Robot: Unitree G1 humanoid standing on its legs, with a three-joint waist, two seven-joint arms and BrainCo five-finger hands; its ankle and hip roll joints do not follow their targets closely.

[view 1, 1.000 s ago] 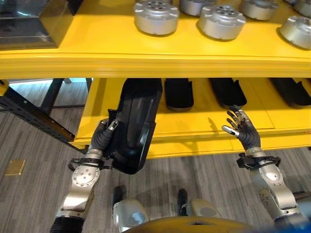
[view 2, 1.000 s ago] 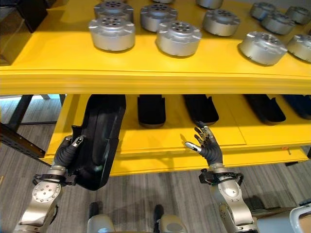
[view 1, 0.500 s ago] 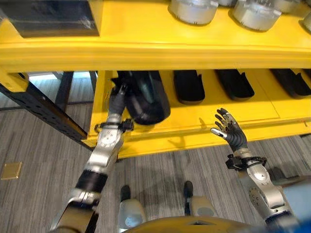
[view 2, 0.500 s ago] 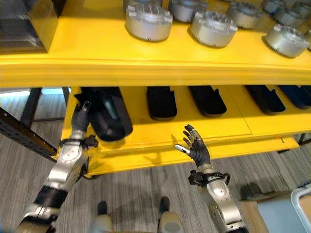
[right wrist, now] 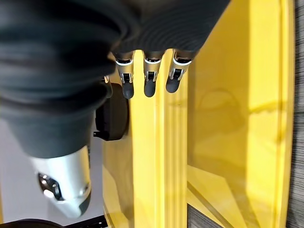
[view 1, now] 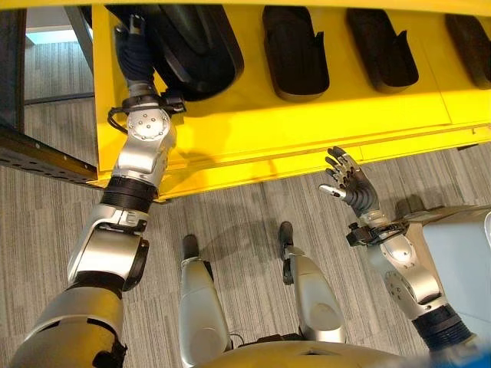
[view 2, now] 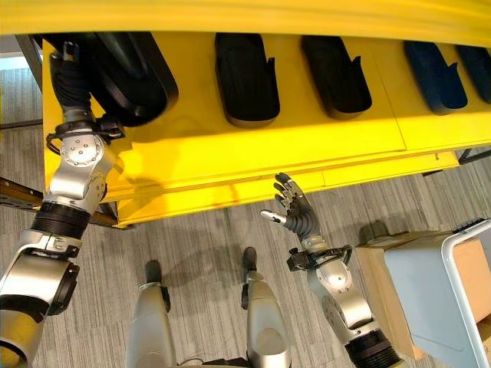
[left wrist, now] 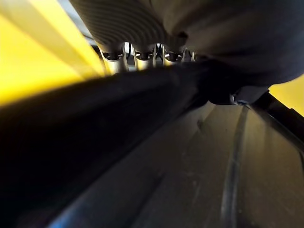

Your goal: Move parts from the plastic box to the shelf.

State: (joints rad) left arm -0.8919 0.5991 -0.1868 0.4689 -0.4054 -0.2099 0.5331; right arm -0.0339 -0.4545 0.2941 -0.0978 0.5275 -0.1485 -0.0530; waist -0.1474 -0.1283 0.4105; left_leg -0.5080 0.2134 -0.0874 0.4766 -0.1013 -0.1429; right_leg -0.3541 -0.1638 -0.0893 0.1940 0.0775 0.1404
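Left eye view: my left hand (view 1: 136, 54) reaches onto the yellow shelf (view 1: 253, 126), at the left edge of the black part (view 1: 196, 46). Fingers hidden behind the part, so I cannot tell the grip. Part's long axis runs front to back, rounded end towards me. My right hand (view 1: 351, 184) hangs w/ fingers spread, holding nothing, below the shelf edge.

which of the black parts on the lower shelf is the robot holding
The leftmost black part, at the shelf's left end: the left hand grips its edge. The others lie untouched.
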